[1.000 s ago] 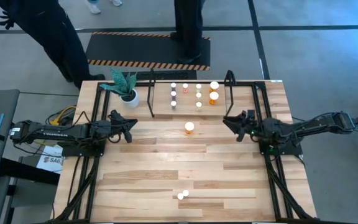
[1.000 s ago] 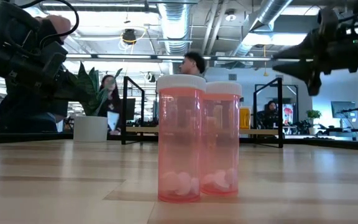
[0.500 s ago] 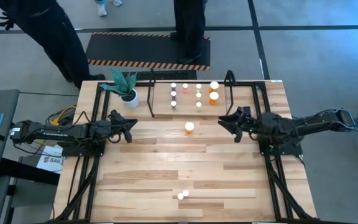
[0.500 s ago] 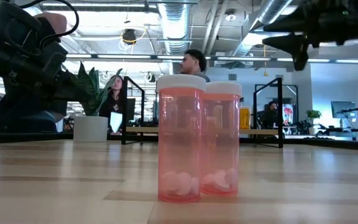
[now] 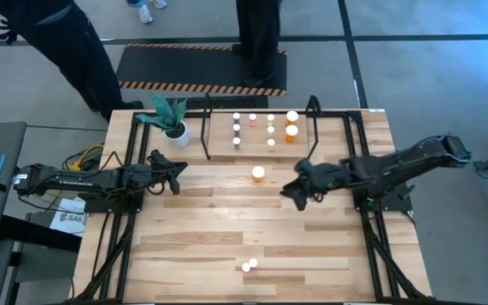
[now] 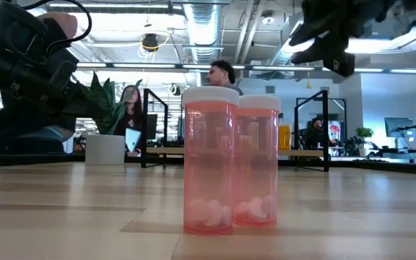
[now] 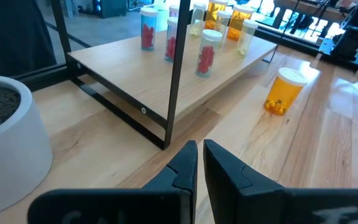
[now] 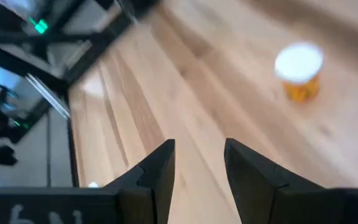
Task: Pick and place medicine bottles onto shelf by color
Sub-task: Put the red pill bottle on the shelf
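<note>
One orange medicine bottle (image 5: 258,174) with a white cap stands alone on the table in front of the shelf (image 5: 208,127). It also shows in both wrist views (image 7: 284,90) (image 8: 299,73). Several bottles (image 5: 270,127) stand on the shelf board (image 7: 166,68). Two pinkish bottles (image 5: 249,265) stand side by side near the table's front edge, close up in the low view (image 6: 210,159). My right gripper (image 5: 288,193) hovers to the right of the lone orange bottle, open, with nothing between its fingers (image 8: 197,168). My left gripper (image 5: 179,176) waits shut at the table's left (image 7: 200,165).
A white pot with a green plant (image 5: 173,120) stands at the far left corner beside the shelf, close to my left gripper (image 7: 5,130). People stand beyond the table's far edge by a black mat (image 5: 202,68). Bare wood lies between the orange bottle and the pinkish pair.
My right gripper has swung from the table's right side toward the middle and the near edge, rising and turning as it went; it now hangs close to the lone orange bottle. No bottle has moved.
</note>
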Controlling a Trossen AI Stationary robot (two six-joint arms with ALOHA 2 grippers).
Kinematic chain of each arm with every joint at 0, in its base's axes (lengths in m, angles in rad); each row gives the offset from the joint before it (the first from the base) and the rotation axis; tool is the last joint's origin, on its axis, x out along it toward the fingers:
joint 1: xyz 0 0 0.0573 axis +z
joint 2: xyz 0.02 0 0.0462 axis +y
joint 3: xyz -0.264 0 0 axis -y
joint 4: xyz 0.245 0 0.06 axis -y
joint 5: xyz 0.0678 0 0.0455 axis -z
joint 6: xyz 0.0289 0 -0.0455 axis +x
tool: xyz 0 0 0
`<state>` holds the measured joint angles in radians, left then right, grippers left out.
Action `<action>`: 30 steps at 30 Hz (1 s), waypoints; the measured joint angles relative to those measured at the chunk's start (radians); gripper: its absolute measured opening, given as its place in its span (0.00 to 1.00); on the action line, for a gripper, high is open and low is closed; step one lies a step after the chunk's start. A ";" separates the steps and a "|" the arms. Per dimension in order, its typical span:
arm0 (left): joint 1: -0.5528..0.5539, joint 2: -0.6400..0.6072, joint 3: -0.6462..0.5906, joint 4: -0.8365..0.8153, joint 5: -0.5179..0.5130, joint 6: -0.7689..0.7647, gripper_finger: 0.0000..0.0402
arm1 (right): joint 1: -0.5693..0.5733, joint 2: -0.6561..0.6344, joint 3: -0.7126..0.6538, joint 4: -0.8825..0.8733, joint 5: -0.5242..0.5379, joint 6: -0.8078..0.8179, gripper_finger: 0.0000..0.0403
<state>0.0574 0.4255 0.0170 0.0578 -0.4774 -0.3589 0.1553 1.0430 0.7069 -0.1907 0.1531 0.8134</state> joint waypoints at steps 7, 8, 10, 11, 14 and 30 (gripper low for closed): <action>0.000 0.000 0.000 0.000 0.000 0.000 0.03 | 0.076 0.215 0.196 -0.169 -0.002 0.043 0.40; 0.000 0.000 0.000 0.000 0.000 0.000 0.03 | 0.085 0.239 0.220 -0.177 -0.002 0.025 0.40; 0.000 0.000 0.000 0.000 0.000 0.000 0.03 | 0.106 0.279 0.266 -0.203 -0.009 -0.029 0.40; 0.000 0.000 0.000 0.000 0.000 0.000 0.03 | 0.116 0.298 0.287 -0.218 -0.021 -0.057 0.40; 0.000 0.000 0.000 0.000 0.000 0.000 0.03 | 0.142 0.351 0.338 -0.255 -0.040 -0.086 0.40; 0.000 0.000 0.000 0.000 0.000 0.000 0.03 | 0.205 0.575 0.372 -0.118 -0.159 -0.497 0.40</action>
<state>0.0574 0.4252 0.0170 0.0578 -0.4774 -0.3591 0.3607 1.6175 1.0786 -0.3091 -0.0059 0.3169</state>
